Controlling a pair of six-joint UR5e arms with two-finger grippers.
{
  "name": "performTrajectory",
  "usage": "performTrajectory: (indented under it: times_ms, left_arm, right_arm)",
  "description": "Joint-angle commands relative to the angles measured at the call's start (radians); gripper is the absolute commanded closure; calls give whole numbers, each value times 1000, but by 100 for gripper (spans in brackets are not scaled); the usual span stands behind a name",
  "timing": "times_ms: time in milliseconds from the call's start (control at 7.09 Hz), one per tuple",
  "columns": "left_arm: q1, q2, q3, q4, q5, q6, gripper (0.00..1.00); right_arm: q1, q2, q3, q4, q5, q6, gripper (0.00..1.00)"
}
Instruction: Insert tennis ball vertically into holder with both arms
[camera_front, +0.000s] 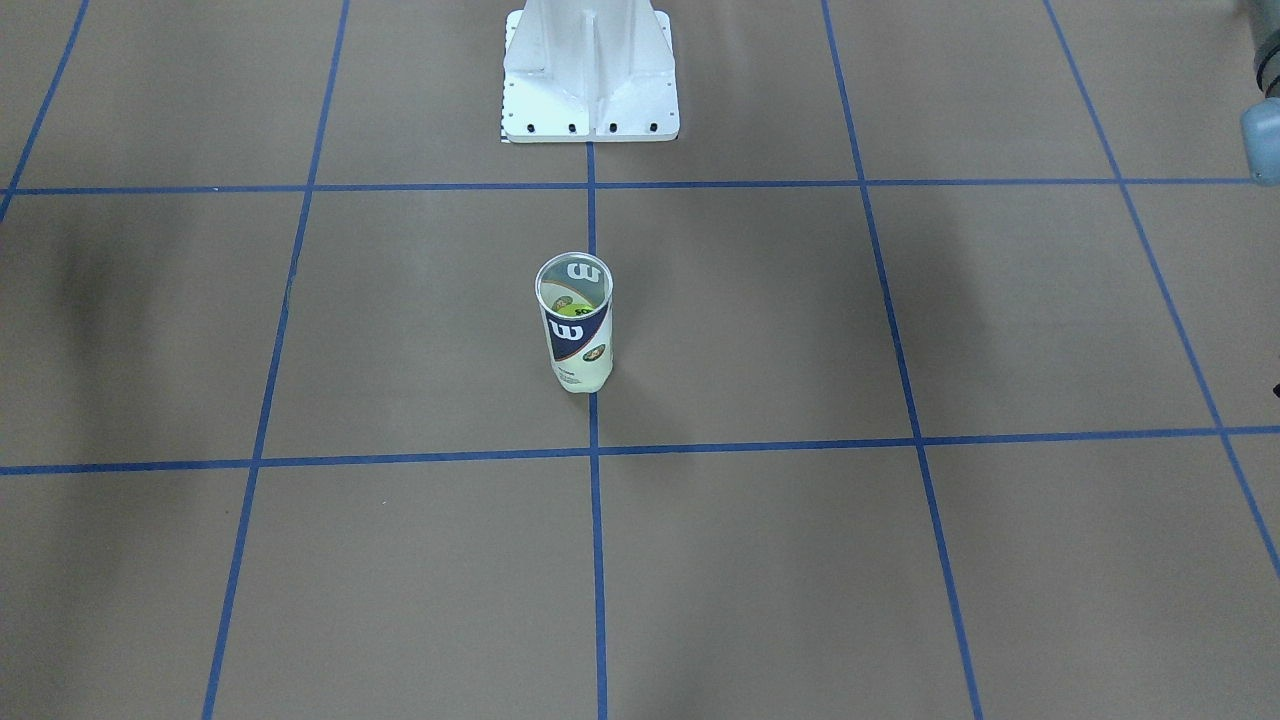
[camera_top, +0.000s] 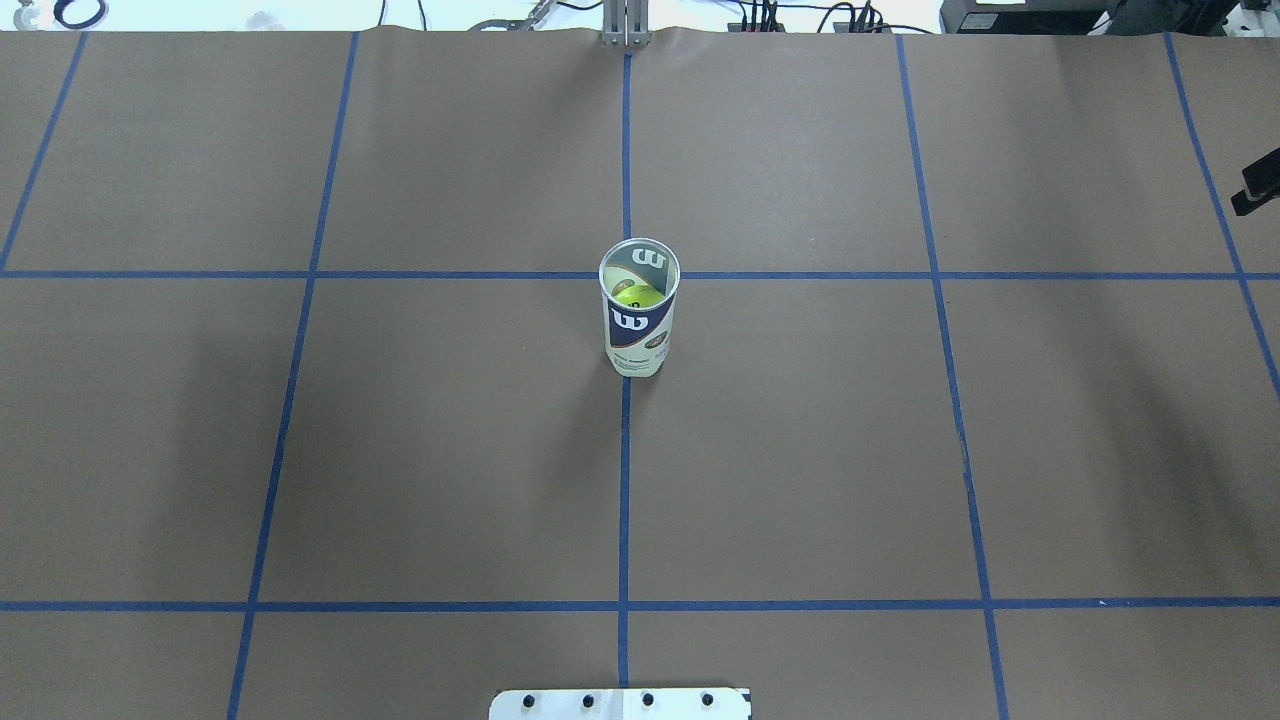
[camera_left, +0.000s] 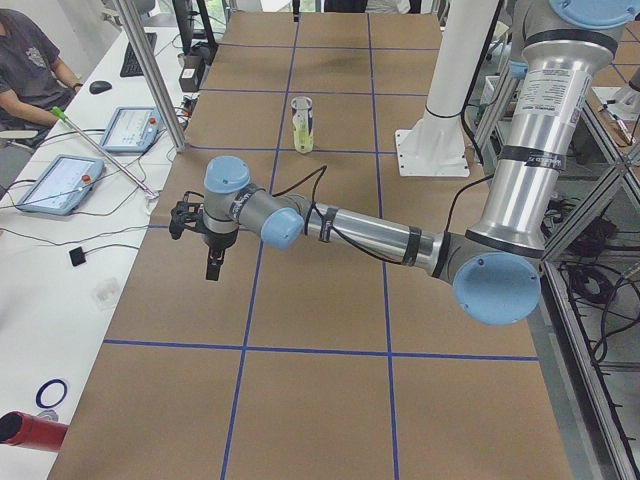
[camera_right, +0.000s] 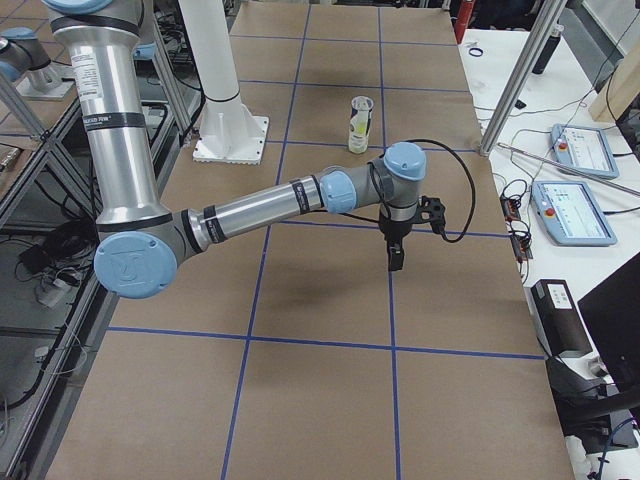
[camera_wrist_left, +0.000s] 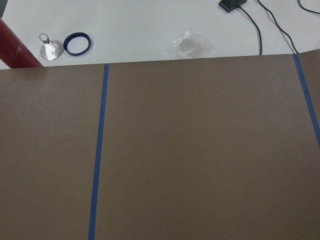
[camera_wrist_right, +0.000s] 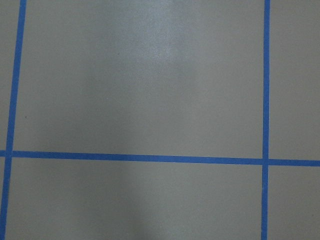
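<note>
The brown-paper table surface (camera_top: 450, 450) is divided into a grid by blue tape lines (camera_top: 623, 480). In the exterior left view, a white bench (camera_left: 40, 300) at 9 o'clock carries two touchscreen pendants (camera_left: 60, 185).

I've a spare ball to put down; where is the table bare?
Bare paper: the taped squares either side of the holder, and those between it and the pedestal base. Only the holder's spot is taken; the left tool and right tool hang over the outer squares.
</note>
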Motion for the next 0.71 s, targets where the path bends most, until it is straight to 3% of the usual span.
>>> performTrajectory:
  times_ms: [0,282,564]
  left_arm:
    - [-37,24,27,55,-138,8,1]
    - [-55,59,27,61,-140,177,1]
    - [-57,59,27,107,-140,178,1]
  right_arm:
    - [19,-18,-14,2,44,-50,0]
    - [27,-27,-40,7,79,-60,0]
    - [48,-45,-54,5,93,-103,0]
